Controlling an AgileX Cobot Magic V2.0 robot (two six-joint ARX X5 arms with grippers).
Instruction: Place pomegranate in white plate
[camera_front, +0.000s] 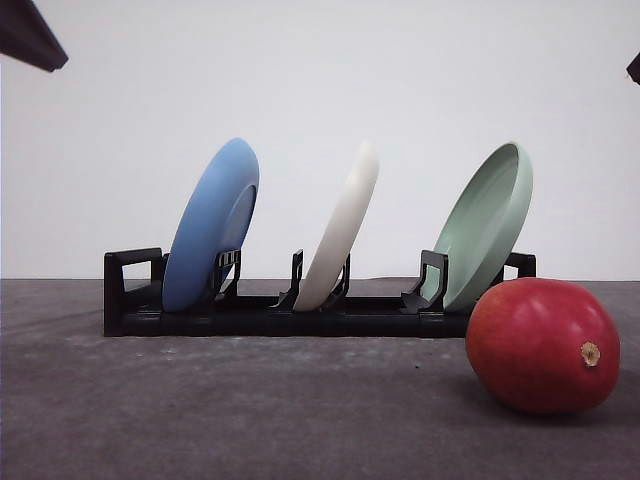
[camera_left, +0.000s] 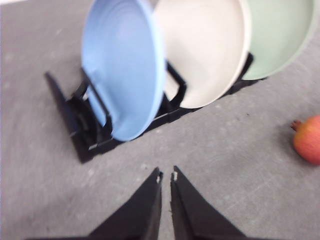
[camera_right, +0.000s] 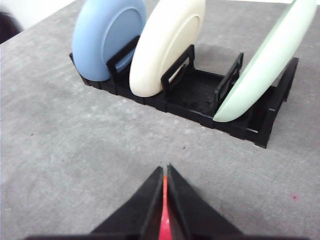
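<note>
The pomegranate (camera_front: 540, 345), glossy red with a tan stem nub, lies on the grey table at the front right, just in front of the rack's right end. In the left wrist view the pomegranate (camera_left: 309, 139) sits apart from the fingers. The white plate (camera_front: 342, 230) stands on edge in the rack's middle slot, also seen as white plate (camera_left: 205, 50) and white plate (camera_right: 165, 47). My left gripper (camera_left: 166, 176) is shut and holds nothing, above the table in front of the rack. My right gripper (camera_right: 165, 167) is shut too; a red sliver (camera_right: 164, 210) shows through the gap between its fingers.
A black dish rack (camera_front: 130, 300) spans the middle of the table. It holds a blue plate (camera_front: 210, 225) on the left and a pale green plate (camera_front: 485, 225) on the right, both leaning. Dark arm parts (camera_front: 28, 35) show at the upper corners of the front view.
</note>
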